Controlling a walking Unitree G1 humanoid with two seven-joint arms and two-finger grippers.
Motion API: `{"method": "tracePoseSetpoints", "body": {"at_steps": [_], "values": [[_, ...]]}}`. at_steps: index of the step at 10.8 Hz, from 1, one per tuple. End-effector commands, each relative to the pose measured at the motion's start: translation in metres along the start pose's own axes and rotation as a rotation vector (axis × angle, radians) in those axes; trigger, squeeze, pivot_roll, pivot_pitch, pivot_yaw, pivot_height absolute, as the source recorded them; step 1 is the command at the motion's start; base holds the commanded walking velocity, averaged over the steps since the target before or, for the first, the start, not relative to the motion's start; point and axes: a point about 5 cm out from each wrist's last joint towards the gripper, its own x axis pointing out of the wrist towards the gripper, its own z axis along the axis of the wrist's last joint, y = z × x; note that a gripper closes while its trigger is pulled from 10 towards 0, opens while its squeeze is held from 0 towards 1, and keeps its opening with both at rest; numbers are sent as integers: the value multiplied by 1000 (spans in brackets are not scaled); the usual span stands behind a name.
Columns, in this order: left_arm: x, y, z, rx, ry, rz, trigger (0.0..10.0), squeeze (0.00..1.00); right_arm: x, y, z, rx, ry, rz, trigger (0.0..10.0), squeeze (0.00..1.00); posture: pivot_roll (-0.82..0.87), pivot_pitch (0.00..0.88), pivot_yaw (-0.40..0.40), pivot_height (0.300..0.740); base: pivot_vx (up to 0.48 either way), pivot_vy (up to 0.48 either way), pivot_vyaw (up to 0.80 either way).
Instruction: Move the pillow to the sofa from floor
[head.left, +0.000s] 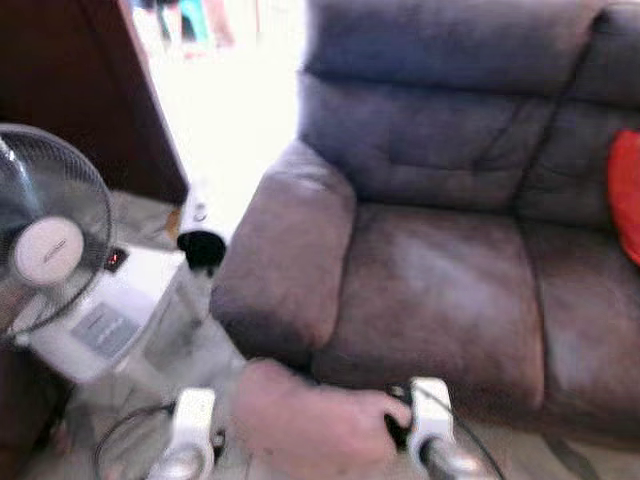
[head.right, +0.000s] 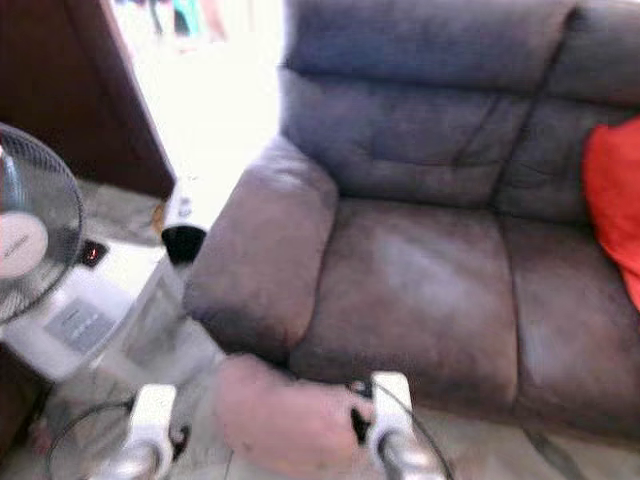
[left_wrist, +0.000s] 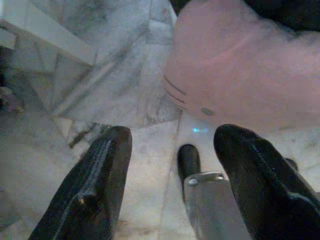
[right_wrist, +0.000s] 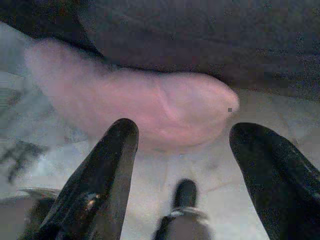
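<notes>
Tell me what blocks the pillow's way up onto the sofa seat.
Nothing visible does. The pillow lies on the floor against the sofa front, between the left gripper and right gripper. The seat right above it is bare; a red cushion sits far right.

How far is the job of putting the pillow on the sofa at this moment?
Done: the robot stands at the sofa, both arms lowered to the pink pillow. In hand: the left gripper and right gripper flank the pillow with fingers open; neither grips it. Left: the pillow lies on the floor, so grasping, lifting and placing it on the seat all remain.
</notes>
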Motion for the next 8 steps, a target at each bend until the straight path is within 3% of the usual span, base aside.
{"method": "tracePoseSetpoints", "body": {"at_steps": [1,8], "values": [[0,-5,-2,2,8,-12,10000,0,-3,-9,-11,-3,35,-23,10000,0,135,114,-11,719,0,0,0],[-1,-4,-5,12,16,-19,10000,0,-3,-9,-12,-10,43,-23,10000,0,135,103,-10,719,0,0,0]]}}
